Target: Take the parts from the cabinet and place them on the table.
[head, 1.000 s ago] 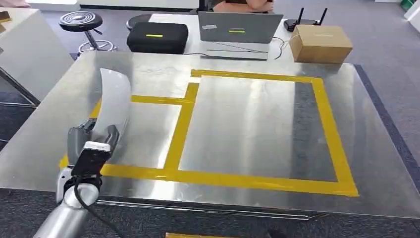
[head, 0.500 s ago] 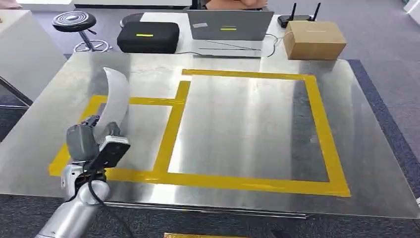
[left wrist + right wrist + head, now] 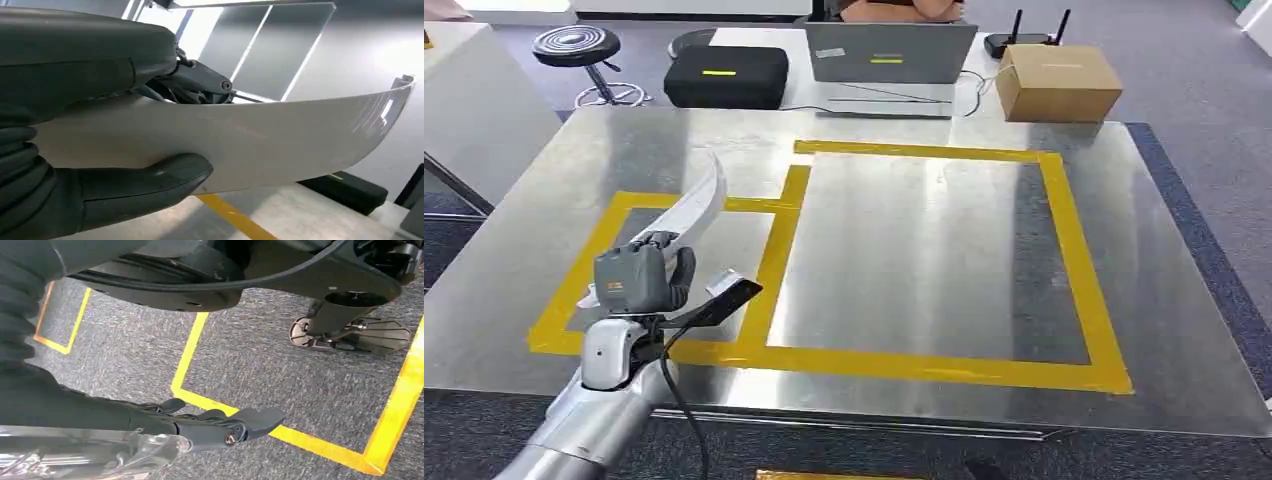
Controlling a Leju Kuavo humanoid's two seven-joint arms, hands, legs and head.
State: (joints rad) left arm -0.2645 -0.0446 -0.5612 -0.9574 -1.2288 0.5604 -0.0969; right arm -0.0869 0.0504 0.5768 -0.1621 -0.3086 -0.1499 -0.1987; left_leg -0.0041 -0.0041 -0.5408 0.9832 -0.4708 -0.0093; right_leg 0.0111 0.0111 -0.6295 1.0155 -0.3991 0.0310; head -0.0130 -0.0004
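Left arm: silver, enters from the lower left of the head view, forearm raised forward. Left robot hand [image 3: 639, 275]: grey, back facing the camera, thumb [image 3: 145, 182] and fingers clamped on a curved white part [image 3: 696, 203]. Right robot hand [image 3: 220, 427]: hanging low, fingers extended, holding nothing.

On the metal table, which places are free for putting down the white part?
Both taped squares are bare: the small one below the left hand, which holds the part, and the large one beside it. The far edge is clear too: case, laptop, box stand on the white table behind.
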